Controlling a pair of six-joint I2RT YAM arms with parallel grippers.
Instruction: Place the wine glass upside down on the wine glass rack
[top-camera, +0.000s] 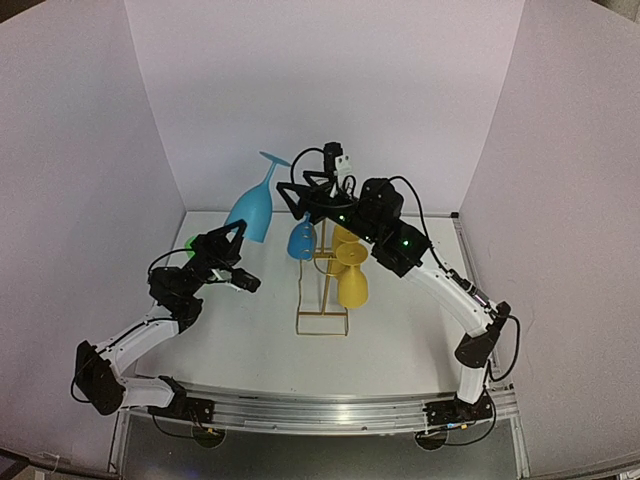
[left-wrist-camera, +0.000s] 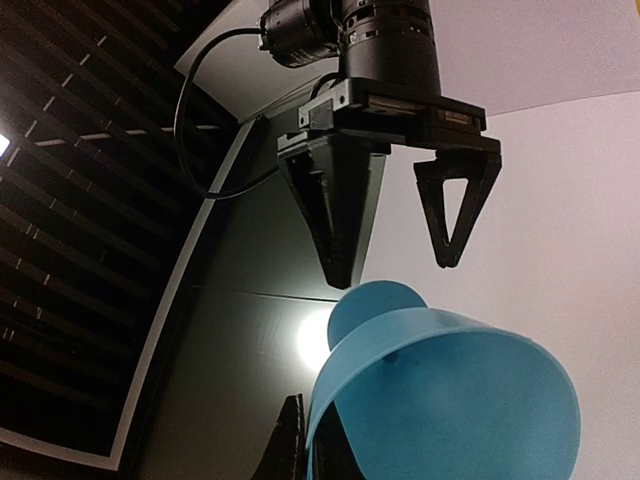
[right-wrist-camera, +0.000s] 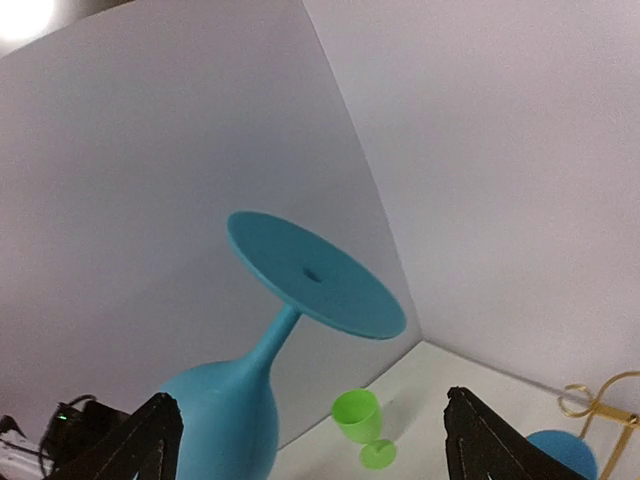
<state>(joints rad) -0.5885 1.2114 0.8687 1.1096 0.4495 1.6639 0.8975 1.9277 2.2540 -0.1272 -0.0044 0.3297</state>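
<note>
My left gripper (top-camera: 233, 232) is shut on the rim of a large blue wine glass (top-camera: 252, 205) and holds it upside down and tilted, foot up, left of the gold wire rack (top-camera: 322, 300). In the left wrist view the glass's bowl (left-wrist-camera: 450, 400) fills the bottom, pinched at my left gripper (left-wrist-camera: 315, 418). My right gripper (top-camera: 306, 192) is open and empty, above the rack and just right of the glass's foot. In the right wrist view the foot (right-wrist-camera: 315, 275) lies between the open fingers (right-wrist-camera: 150, 440), apart from them.
A small blue glass (top-camera: 302, 241) and two yellow glasses (top-camera: 352, 283) hang upside down on the rack. A green glass (right-wrist-camera: 360, 425) stands upright on the white table (top-camera: 250, 340) near the back-left wall. White walls enclose three sides.
</note>
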